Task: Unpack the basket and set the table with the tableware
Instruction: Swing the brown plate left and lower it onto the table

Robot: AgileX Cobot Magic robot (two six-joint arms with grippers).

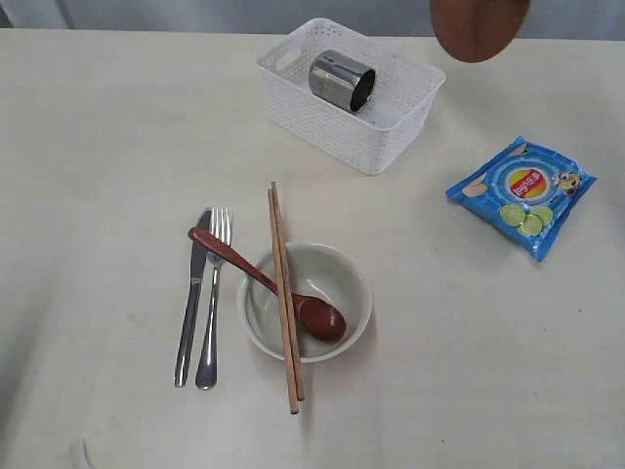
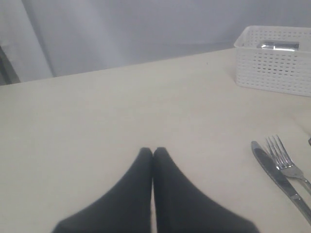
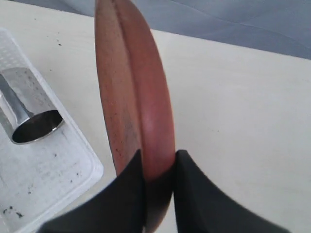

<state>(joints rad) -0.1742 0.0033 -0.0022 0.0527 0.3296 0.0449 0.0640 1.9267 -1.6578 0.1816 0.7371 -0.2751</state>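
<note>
My right gripper [image 3: 158, 162] pinches the brown plate [image 3: 138, 92] by its rim, on edge, up beside the basket [image 1: 322, 127] where the steel cup [image 1: 342, 80] lies. I'd tip it flat and lower it slowly onto bare table [image 1: 469, 332] right of the bowl [image 1: 356, 283], probably clear of the snack packet [image 1: 522, 193]. The left gripper [image 2: 153, 154] has its fingers pressed together.

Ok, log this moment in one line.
right pincer: shut on plate | left pincer: shut, empty | cup: in basket
</note>
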